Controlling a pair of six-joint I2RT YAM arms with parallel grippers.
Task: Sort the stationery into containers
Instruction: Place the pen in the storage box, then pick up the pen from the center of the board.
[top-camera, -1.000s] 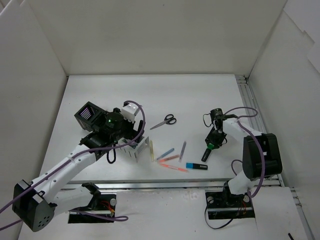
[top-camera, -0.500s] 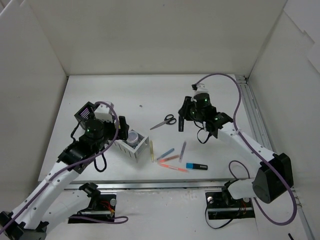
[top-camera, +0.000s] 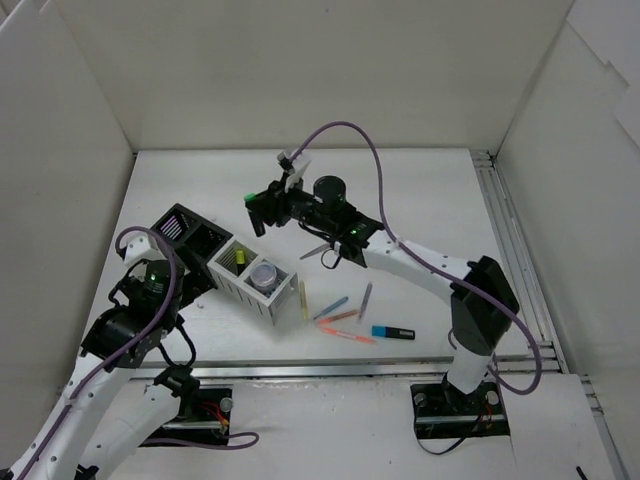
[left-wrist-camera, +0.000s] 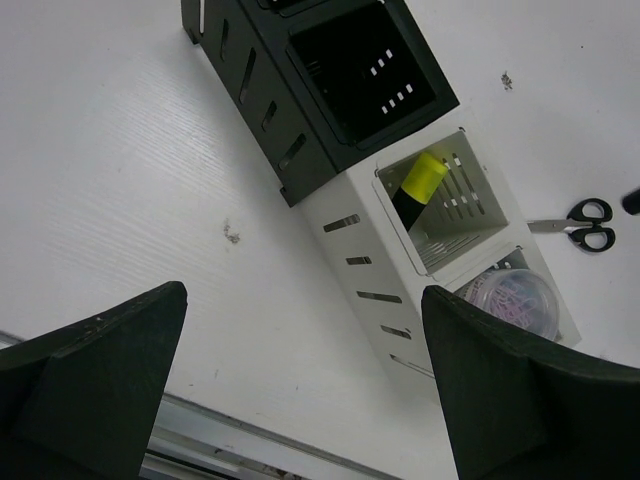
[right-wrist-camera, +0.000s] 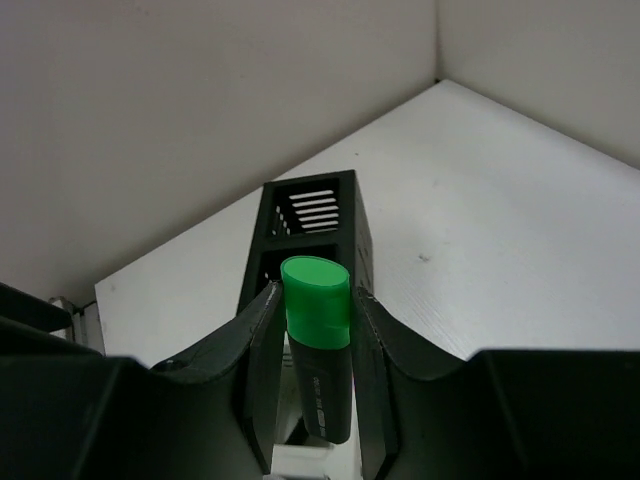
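The containers are a row of mesh boxes (top-camera: 222, 270), black at the far left end and white at the near right; it also shows in the left wrist view (left-wrist-camera: 300, 120). One white box holds a yellow highlighter (left-wrist-camera: 422, 178), the one beside it a clear jar (left-wrist-camera: 512, 296). My right gripper (top-camera: 258, 212) is shut on a green-capped highlighter (right-wrist-camera: 318, 300) and holds it up by the white boxes. My left gripper (left-wrist-camera: 310, 400) is open and empty, near and left of the row. Scissors (top-camera: 328, 244), a blue highlighter (top-camera: 393, 332) and several thin pens (top-camera: 340, 316) lie loose to the right.
A yellowish pen (top-camera: 303, 298) lies right beside the white end box. White walls enclose the table on the left, back and right. A metal rail (top-camera: 340, 370) runs along the near edge.
My right arm swung left from beside the scissors to above the boxes, carrying the green highlighter. My left arm drew back from the boxes toward the near left.
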